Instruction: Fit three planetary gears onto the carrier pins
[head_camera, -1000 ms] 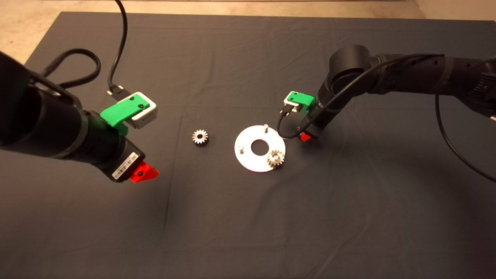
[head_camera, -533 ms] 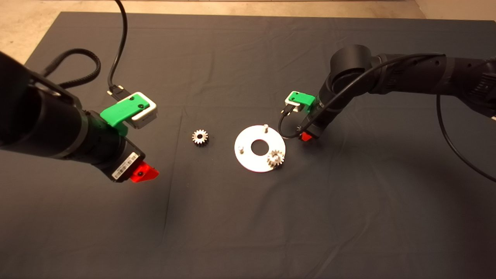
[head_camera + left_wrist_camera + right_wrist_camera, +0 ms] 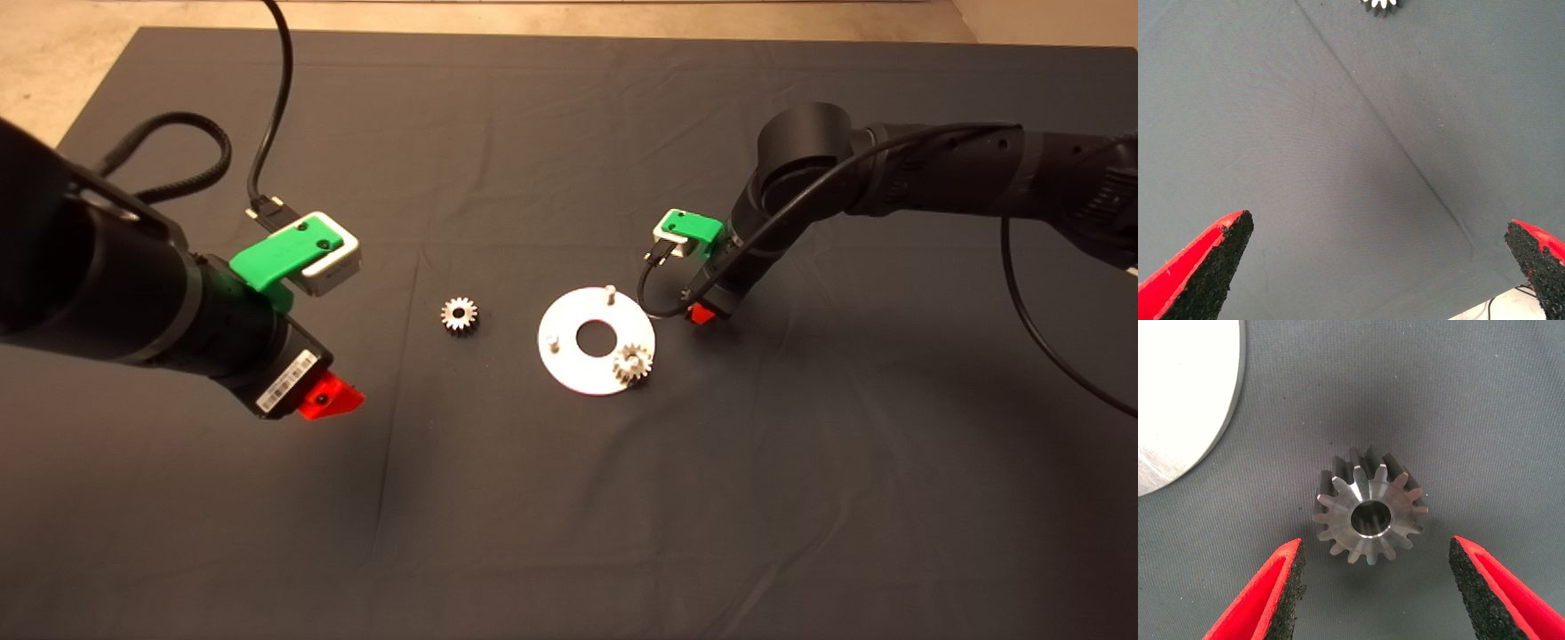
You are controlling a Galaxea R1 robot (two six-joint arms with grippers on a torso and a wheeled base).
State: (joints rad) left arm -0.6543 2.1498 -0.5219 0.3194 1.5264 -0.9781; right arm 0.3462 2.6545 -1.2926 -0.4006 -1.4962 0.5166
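Note:
The silver-white disc (image 3: 569,369) lies flat at mid-mat. Two bare carrier pins (image 3: 610,291) (image 3: 552,340) stand on it, and one planetary gear (image 3: 632,363) sits on its near right part. A second gear (image 3: 460,315) lies loose on the mat left of the disc and shows at the edge of the left wrist view (image 3: 1381,4). My right gripper (image 3: 702,313) is low beside the disc's right rim. In the right wrist view it (image 3: 1376,550) is open, with its fingers on either side of a third gear (image 3: 1370,513) that lies flat on the mat, not touching it. My left gripper (image 3: 331,397) (image 3: 1377,227) hovers open and empty at the left.
The disc's rim (image 3: 1198,420) lies close to the third gear. Black cables (image 3: 267,107) loop over the mat's far left. A crease in the mat (image 3: 1405,150) runs ahead of the left gripper.
The right arm has shifted very slightly; its gripper stays over the third gear. The left arm, the disc and the gears have not moved.

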